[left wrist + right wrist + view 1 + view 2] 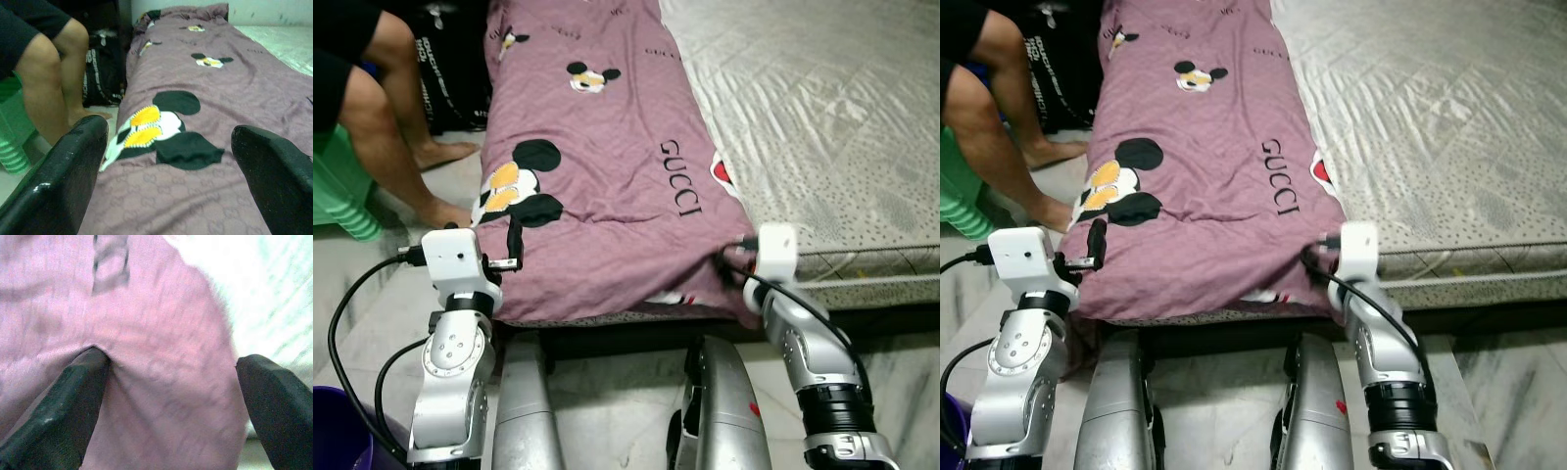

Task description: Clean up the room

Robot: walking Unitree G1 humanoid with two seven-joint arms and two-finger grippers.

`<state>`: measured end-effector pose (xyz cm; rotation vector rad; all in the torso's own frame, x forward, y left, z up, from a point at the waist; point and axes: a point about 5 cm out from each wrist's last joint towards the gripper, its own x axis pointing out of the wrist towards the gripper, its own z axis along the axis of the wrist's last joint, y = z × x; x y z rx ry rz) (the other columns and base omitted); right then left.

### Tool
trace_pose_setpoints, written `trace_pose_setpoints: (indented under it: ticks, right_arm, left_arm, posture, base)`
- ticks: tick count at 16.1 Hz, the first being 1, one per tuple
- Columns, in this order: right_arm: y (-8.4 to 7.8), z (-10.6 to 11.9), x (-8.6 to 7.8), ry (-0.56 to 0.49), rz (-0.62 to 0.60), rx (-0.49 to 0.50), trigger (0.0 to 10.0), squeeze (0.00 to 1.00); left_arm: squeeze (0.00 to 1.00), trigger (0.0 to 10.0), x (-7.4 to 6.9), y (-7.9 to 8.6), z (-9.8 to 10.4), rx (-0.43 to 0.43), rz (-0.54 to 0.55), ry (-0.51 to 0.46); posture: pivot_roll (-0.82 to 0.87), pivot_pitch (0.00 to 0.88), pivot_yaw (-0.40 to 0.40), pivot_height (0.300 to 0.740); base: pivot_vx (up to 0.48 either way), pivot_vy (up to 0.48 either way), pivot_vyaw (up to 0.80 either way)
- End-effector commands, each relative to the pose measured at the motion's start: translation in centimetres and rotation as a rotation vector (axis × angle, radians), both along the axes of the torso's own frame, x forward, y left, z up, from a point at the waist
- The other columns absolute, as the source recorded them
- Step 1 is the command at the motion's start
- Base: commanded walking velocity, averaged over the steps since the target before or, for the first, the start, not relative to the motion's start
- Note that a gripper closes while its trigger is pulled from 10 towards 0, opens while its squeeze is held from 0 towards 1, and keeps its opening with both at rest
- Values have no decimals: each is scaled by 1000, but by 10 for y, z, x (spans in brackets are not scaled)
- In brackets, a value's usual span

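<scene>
A mauve blanket (607, 147) printed with cartoon mice and GUCCI lettering lies lengthwise along the left side of a grey mattress (822, 117). Its near end hangs over the bed's front edge. My left gripper (515, 235) is open at the blanket's near left corner, well above the cloth, with its fingers (73, 166) wide apart. My right gripper (731, 260) is at the near right corner, also open. In the right wrist view one fingertip (85, 377) presses into a crease of the blanket (161, 382), which spans the gap between the fingers.
A person's bare legs (391, 127) stand on the floor left of the bed, beside a green plastic stool (337, 186) and a black bag (450, 78). A purple bucket (333, 431) sits by my left arm. White tiled floor runs under the bed's front edge.
</scene>
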<state>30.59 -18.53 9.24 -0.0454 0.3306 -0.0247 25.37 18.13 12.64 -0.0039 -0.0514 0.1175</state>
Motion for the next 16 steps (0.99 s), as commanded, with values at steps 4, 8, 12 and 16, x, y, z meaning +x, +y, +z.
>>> trace_pose_setpoints:
  ticks: [4, 8, 12, 16]
  right_arm:
    - [-6, 34, 5, -223, -60, -155, 10000, 1000]
    - [-3, 37, 6, -279, -39, -89, 10000, 1000]
    - [30, 50, 5, -379, 49, 111, 10000, 1000]
    - [49, 57, 5, -432, 106, 212, 10000, 0]
  left_arm:
    - [0, 10000, 2, 8, -2, 13, 45, -6]
    - [0, 10000, 1, 9, -3, 11, 54, -12]
    - [0, 10000, 9, 5, 5, -15, 50, -54]
    - [0, 10000, 10, 5, 1, -22, 45, -45]
  posture:
    - [37, 6, -10, 538]
    - [37, 0, -7, 538]
    - [25, 0, 6, 538]
    - [-2, 0, 41, 538]
  base:
    - [0, 0, 0]
    - [0, 0, 0]
    - [0, 0, 0]
    - [0, 0, 0]
